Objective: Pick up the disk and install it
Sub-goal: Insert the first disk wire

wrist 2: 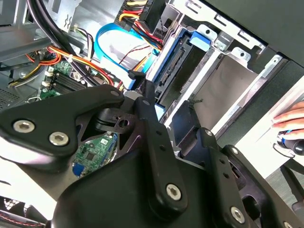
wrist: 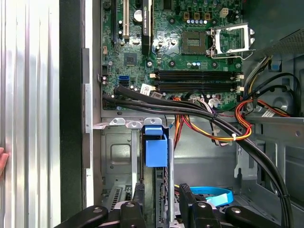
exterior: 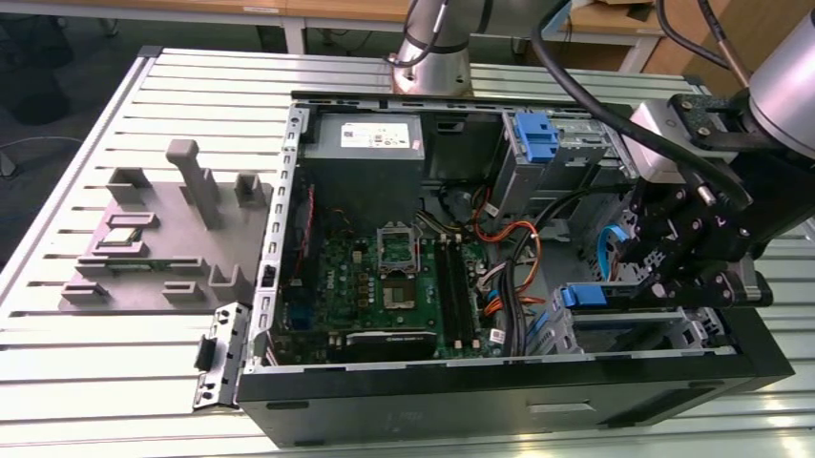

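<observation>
1. computer case (exterior: 510,410) — lies open on its side on a slatted metal table (exterior: 102,382); holds a green motherboard (exterior: 382,277) in the middle and a grey power supply (exterior: 366,134) by the wall nearest the arm's base.
2. disk (exterior: 593,294) — sits in the drive cage (exterior: 637,334) at the exterior view's right end of the case; stands on edge in its slot, with the blue carrier tab (wrist: 156,146) turned toward the motherboard; shows a blue rail (wrist 2: 164,78) along the cage wall in the second wrist view.
3. gripper (exterior: 694,272) — hangs directly over that cage, inside the case.
4. fingers (wrist: 138,199) — stand spread in the first wrist view, one on each side of the disk's outer edge, with a sliver of gap beside one of them; appear to clamp nothing.
5. blue data cable (wrist: 209,194) — curls just beside the gripper; passes under a bundle of orange, yellow and black wires (wrist: 223,130) that crosses between cage and motherboard.
6. bare blue bracket (exterior: 535,138) — sits in the bay next to the power supply, well apart from the gripper.
7. grey fixture block (exterior: 166,229) — stands on the table to the exterior view's left of the case.
8. person's hand (wrist 2: 290,118) — rests outside the case wall.
</observation>
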